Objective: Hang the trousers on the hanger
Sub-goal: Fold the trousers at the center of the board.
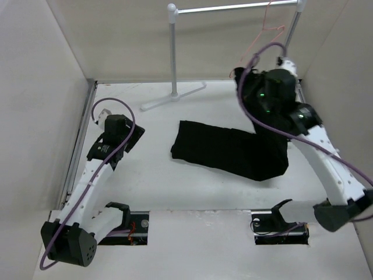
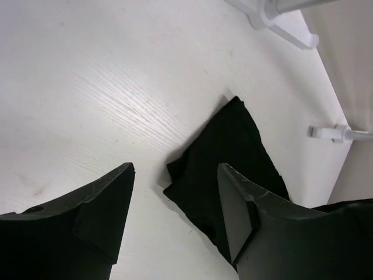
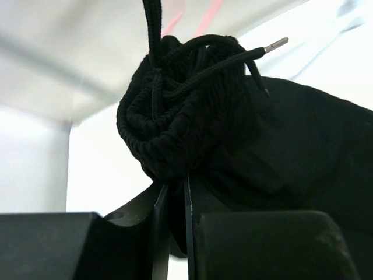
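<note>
So far only the pickup is done: the trousers [image 1: 233, 151] are not yet on the hanger [image 1: 263, 26], which hangs from the rail of the white rack [image 1: 173, 52], toward its right end. Most of the black cloth lies folded on the desk [image 1: 175, 192] in front of the rack's foot, and its right end rises toward the rail. What is left, I judge, is bringing the cloth up to the pink wire and draping it over.

The right arm reaches up and forward beneath the hanger — its right gripper [image 3: 173, 198] is pinched almost closed on the bunched waistband, with the drawstring [image 3: 221, 58] spilling over. The left arm is bent low, well left of the rack's foot. The left gripper [image 2: 175, 169] is part open and empty, aimed at the trousers' corner.
</note>
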`<action>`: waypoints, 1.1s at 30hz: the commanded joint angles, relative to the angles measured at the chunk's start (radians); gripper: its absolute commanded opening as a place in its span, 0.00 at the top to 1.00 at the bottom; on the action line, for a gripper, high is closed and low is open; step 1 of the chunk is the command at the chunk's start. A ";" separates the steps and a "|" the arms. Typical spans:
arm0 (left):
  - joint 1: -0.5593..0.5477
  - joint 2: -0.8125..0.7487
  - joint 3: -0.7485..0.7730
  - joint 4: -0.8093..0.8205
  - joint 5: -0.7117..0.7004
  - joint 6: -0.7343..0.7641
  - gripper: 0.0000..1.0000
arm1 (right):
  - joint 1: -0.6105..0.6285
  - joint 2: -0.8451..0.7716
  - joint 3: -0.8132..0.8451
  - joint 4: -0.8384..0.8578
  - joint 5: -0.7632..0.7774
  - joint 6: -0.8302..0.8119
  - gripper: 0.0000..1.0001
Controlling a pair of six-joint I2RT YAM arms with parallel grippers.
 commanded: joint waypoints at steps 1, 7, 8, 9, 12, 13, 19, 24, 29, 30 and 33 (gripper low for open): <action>0.044 -0.009 -0.059 -0.009 0.007 0.019 0.43 | 0.182 0.147 0.096 0.032 0.102 0.024 0.83; 0.122 -0.026 -0.102 0.014 0.015 0.010 0.43 | 0.461 0.516 0.195 0.082 0.113 0.090 0.79; 0.133 -0.029 -0.102 0.013 0.016 0.010 0.42 | 0.502 0.556 0.202 0.085 0.122 0.107 0.73; 0.144 -0.032 -0.102 0.011 0.023 0.010 0.42 | 0.539 0.594 0.200 0.091 0.136 0.113 0.65; 0.175 -0.037 -0.099 0.008 0.033 0.010 0.42 | 0.595 0.633 0.187 0.065 0.084 0.125 0.49; 0.179 -0.035 -0.094 0.008 0.035 0.010 0.42 | 0.596 0.611 0.162 0.066 0.064 0.128 0.47; 0.051 0.067 -0.018 0.039 0.020 0.004 0.42 | 0.477 0.284 -0.149 0.108 0.031 0.135 0.42; -0.234 0.283 0.099 0.140 -0.065 -0.001 0.43 | 0.286 0.065 -0.440 0.117 -0.027 0.118 0.75; -0.357 0.535 0.231 0.246 -0.048 0.004 0.45 | 0.034 -0.047 -0.659 0.180 -0.203 0.043 0.76; -0.364 0.579 0.249 0.254 -0.037 0.007 0.45 | -0.001 -0.044 -0.679 0.180 -0.234 0.030 0.75; -0.367 0.667 0.268 0.258 -0.016 0.004 0.47 | -0.061 -0.067 -0.760 0.149 -0.259 0.052 0.80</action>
